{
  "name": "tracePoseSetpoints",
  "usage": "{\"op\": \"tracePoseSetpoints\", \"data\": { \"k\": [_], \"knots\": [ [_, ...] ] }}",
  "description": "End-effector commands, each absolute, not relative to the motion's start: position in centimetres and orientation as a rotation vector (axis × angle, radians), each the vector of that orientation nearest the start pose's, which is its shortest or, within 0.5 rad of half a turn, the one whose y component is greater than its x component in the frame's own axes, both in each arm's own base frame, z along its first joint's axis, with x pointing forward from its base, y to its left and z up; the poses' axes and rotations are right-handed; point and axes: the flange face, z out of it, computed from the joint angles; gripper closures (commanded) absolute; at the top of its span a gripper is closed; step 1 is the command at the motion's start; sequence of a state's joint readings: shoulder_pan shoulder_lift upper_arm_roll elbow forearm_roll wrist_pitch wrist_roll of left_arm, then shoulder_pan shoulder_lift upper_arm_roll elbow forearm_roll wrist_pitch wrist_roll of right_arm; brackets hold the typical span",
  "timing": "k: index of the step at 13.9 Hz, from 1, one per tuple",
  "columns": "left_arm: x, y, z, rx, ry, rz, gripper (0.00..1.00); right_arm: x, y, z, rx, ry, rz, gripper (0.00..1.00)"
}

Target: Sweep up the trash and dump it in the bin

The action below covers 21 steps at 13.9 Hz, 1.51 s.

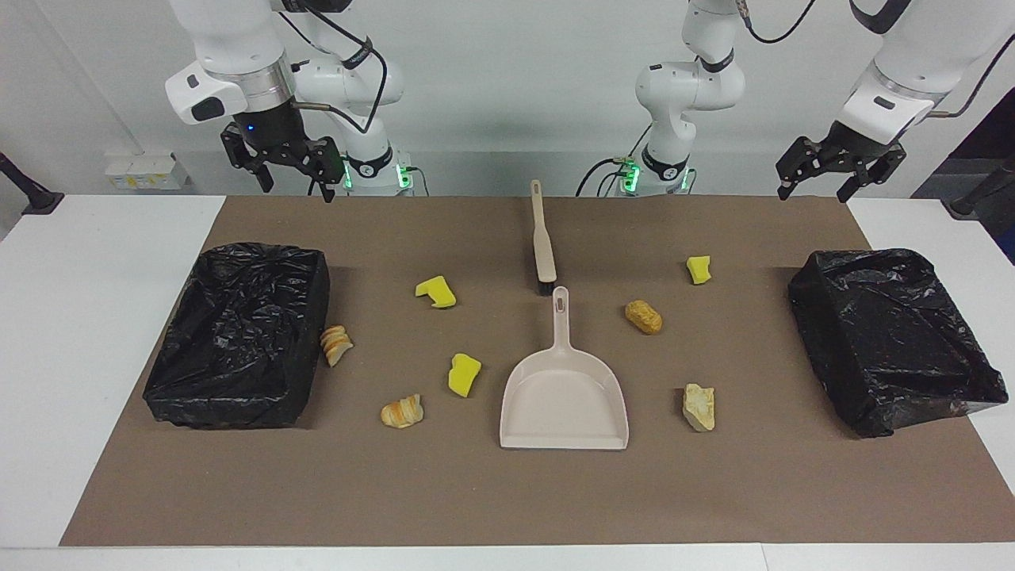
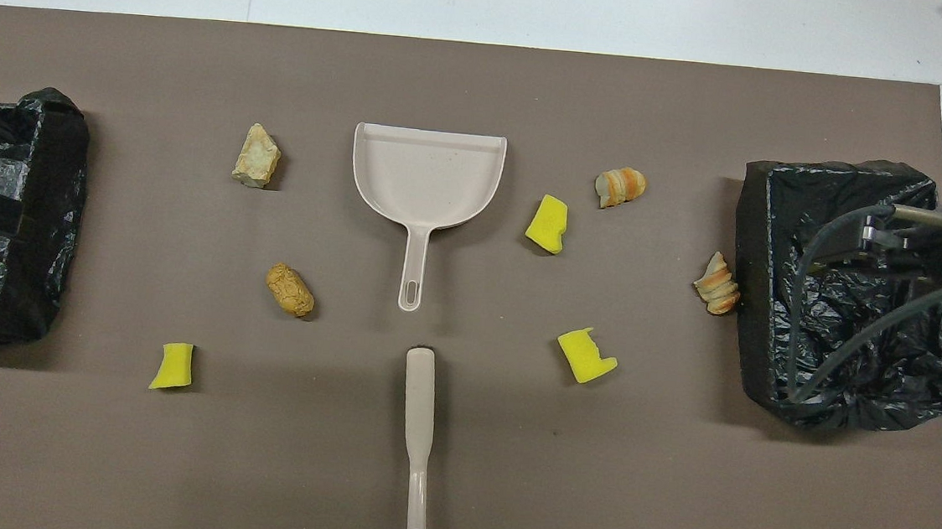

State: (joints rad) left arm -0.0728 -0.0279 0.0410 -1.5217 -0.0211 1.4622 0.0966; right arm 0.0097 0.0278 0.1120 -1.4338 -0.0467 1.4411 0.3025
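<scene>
Trash (image 1: 435, 291): seven bits scattered on the bench mat around the dustpan (image 1: 564, 400) and brush (image 1: 543, 246). Left claw (image 1: 839, 170) and right claw (image 1: 279, 168) hang spread, empty; overhead, both bins (image 2: 848, 286) are partly covered by arms

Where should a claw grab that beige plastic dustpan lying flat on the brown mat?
Probably by the beige plastic dustpan's slim handle, coming straight down from above. The handle lies flat, points toward the robots and is narrow enough to pinch; the wide scoop is not.

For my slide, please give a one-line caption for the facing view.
Seven trash pieces lie around the dustpan and brush, between two black-lined bins; nothing swept yet.
</scene>
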Motion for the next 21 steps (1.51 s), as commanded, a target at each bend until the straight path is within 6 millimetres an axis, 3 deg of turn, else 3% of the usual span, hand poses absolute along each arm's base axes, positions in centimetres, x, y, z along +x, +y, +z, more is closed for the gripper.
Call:
{"op": "tracePoseSetpoints", "data": {
  "k": [1,6,10,14,18,21],
  "knots": [
    [53.3,-2.2,65.7,-3.154,0.299,0.032,0.0,55.1,5.8,66.5,-3.174,0.249,0.019,0.0],
    [52.9,-2.2,65.5,-3.155,0.298,0.066,0.0,54.9,5.9,67.1,-3.158,0.244,-0.021,0.0],
    [52.1,-3.6,64.5,-3.16,0.34,0.095,0.0,54.8,6.3,67.3,-3.159,0.235,-0.026,0.0],
    [51.7,-8.5,60.2,-3.247,0.451,0.19,0.0,54.8,6.1,67.3,-3.162,0.243,-0.024,0.0],
    [48.1,-15.6,54.9,-3.23,0.625,0.259,0.0,54.8,5.8,67.0,-3.156,0.246,-0.015,0.0],
    [45.2,-21.0,51.2,-3.225,0.586,0.211,0.0,54.9,6.3,66.3,-3.152,0.227,0.006,0.0]
  ]
}}
